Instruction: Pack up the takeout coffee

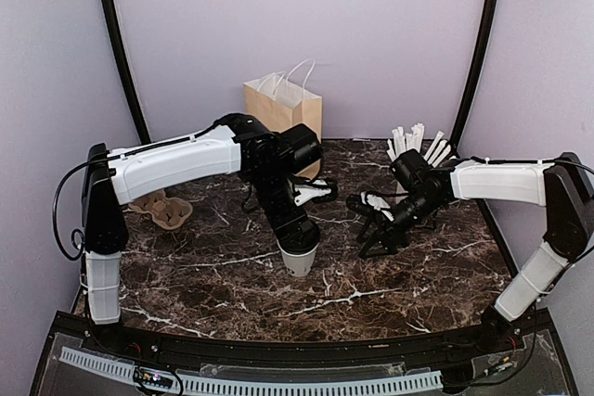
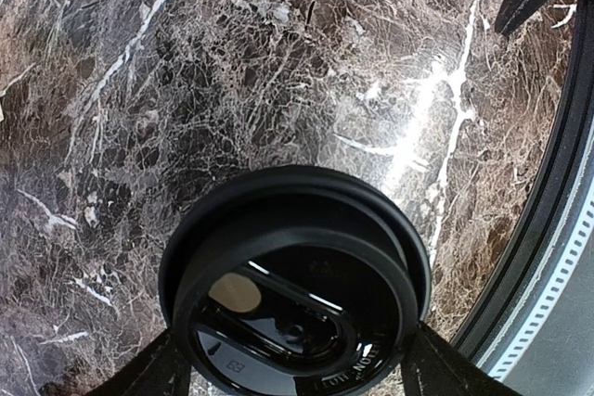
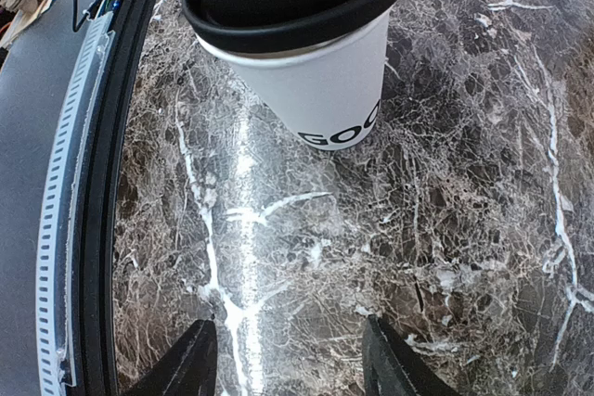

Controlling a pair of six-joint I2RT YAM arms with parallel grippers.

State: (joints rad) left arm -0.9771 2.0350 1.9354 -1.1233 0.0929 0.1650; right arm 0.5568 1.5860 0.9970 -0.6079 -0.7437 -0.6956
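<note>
The takeout coffee [image 3: 325, 90] stands on the marble table [image 3: 436, 248], directly between the fingers [image 2: 148, 373] of the left gripper [image 2: 295, 354]. They look closed on it from both sides, just at the black lid [image 2: 297, 220]. The right gripper [image 3: 288, 359] is open and empty, with the cup a little ahead of its fingertips. I judge the cup to be light if empty and rather heavy if filled; which one cannot be seen, because the lid covers it. The paper wall is probably thin and would dent under a hard squeeze, and the lid could pop off, so the better hold is at the stiff rim under the lid, with the cup kept upright. In the left wrist view the lid hides the whole wall, and the finger pads are cut off at the lower edge, so the real contact is not visible. The dark lettering [image 3: 345, 132] is readable only in part.
</note>
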